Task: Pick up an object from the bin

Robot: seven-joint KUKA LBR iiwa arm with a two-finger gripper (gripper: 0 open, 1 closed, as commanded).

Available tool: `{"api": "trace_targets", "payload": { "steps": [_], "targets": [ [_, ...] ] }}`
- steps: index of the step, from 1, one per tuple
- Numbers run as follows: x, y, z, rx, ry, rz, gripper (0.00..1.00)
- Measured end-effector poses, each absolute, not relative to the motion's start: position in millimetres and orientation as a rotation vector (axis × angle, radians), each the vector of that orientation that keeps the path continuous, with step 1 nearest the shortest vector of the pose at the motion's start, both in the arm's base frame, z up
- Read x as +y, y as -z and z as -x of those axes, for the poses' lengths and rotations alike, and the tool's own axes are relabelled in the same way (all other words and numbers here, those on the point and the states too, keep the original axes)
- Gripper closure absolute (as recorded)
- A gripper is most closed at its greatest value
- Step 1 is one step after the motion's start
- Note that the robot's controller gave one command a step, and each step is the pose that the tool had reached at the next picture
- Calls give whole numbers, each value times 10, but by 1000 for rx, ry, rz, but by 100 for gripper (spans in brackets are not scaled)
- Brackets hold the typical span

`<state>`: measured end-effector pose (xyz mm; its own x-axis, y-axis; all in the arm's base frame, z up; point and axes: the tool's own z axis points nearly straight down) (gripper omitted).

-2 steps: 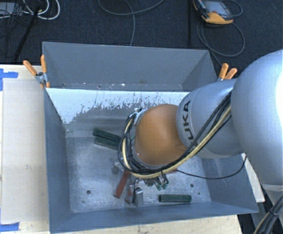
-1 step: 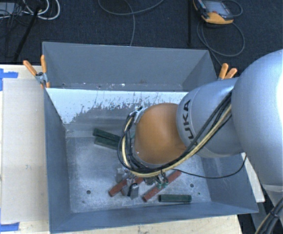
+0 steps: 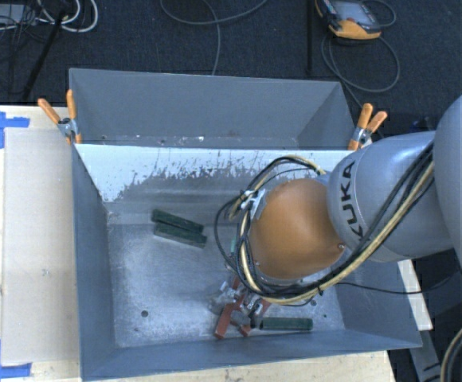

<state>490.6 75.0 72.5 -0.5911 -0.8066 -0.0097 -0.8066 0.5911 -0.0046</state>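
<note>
My gripper [image 3: 237,307] is low in the bin [image 3: 92,277], at a reddish-brown piece [image 3: 225,321] beside a dark green bar [image 3: 288,323]. Open or clamped: I cannot tell. Judged status: nothing lifted yet.

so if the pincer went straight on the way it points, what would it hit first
Most likely the reddish-brown piece lying right under the pincer near the bin's front wall; the dark green bar lies just beside it. Depth is unclear.
</note>
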Motion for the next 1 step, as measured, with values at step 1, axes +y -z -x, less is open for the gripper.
{"api": "trace_targets", "payload": {
  "steps": [1],
  "targets": [
    [665, -2000, -4984, 2717, 3, 1563, 100]
  ]
}}
